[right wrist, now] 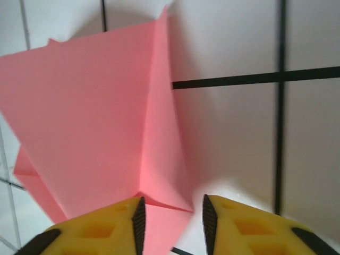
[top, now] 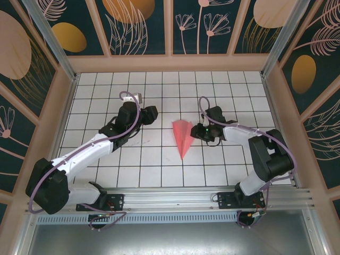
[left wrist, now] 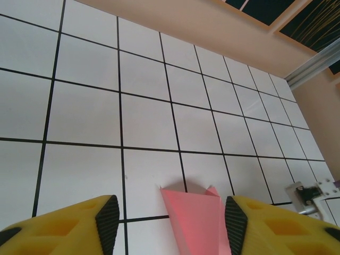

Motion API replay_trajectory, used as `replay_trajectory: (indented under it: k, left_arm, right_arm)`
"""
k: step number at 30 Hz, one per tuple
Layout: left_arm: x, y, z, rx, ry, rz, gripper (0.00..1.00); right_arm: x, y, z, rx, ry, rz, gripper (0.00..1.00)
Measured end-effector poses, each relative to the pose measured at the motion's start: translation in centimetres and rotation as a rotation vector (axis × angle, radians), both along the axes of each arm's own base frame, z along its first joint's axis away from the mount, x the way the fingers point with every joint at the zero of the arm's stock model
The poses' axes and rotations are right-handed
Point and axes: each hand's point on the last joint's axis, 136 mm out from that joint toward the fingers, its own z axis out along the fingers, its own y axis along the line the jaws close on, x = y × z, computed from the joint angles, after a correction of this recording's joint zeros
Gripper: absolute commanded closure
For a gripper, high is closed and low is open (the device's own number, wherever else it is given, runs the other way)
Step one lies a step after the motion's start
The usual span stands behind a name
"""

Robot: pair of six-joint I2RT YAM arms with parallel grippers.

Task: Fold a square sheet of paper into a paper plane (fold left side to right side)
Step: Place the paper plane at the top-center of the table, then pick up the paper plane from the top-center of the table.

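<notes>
Paper plane [top: 183, 137], coral-red, lies flat near the middle of the table [top: 106, 175], its wide end towards the far wall and its point towards the arms.

From above, the left gripper [top: 153, 113] hangs to its left, apart from it, and the right gripper [top: 196, 131] sits at its right edge. The left wrist camera adds that the left gripper [left wrist: 172, 222] has its yellow, black-padded jaws well apart, holding nothing, with the wide end of the red paper [left wrist: 196, 223] lying beyond the gap. The right wrist camera shows the right gripper [right wrist: 171, 220] with jaws narrowly parted, not clamped, and a folded corner of the red paper [right wrist: 95, 117] in the gap.

The table is white tile with black grid lines. Walls [top: 133, 26] are dark teal panels with peach and gold leaves and flowers, in pale frames. A metal rail [top: 175, 199] runs along the near edge.
</notes>
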Motion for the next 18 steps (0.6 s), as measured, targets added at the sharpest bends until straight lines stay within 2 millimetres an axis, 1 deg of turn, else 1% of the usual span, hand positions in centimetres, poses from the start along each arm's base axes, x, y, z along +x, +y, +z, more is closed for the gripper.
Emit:
replay_trajectory:
  k: [2,4,6,7,9,10,13,18]
  left_arm:
    - [0.0,0.1,0.0,0.005,-0.002,0.002,0.32]
    - [0.0,0.3,0.3,0.006,-0.011,0.008,0.26]
    - [-0.1,0.6,0.9,0.002,-0.026,0.019,0.23]
    - [-0.2,0.7,1.2,-0.003,-0.035,0.023,0.22]
    - [-0.5,1.2,1.6,-0.009,-0.053,0.034,0.21]
    - [-0.6,1.4,1.7,-0.011,-0.06,0.041,0.2]
    - [-1.0,2.0,1.7,-0.01,-0.068,0.052,0.19]
    - [-1.3,2.5,1.6,-0.005,-0.073,0.067,0.19]
  right_arm:
    - [0.2,-0.6,1.2,-0.06,-0.032,-0.008,0.54]
    - [0.2,-0.1,2.9,-0.096,-0.074,0.007,0.51]
    - [-0.1,1.3,4.9,-0.106,-0.114,0.039,0.49]
    - [-0.5,2.4,5.8,-0.105,-0.133,0.061,0.49]
    - [-1.4,4.1,6.6,-0.102,-0.143,0.09,0.48]
    - [-2.1,4.8,6.5,-0.103,-0.136,0.104,0.48]
    - [-3.7,5.6,5.2,-0.137,-0.088,0.121,0.49]
    - [-4.5,5.8,2.4,-0.191,-0.013,0.122,0.52]
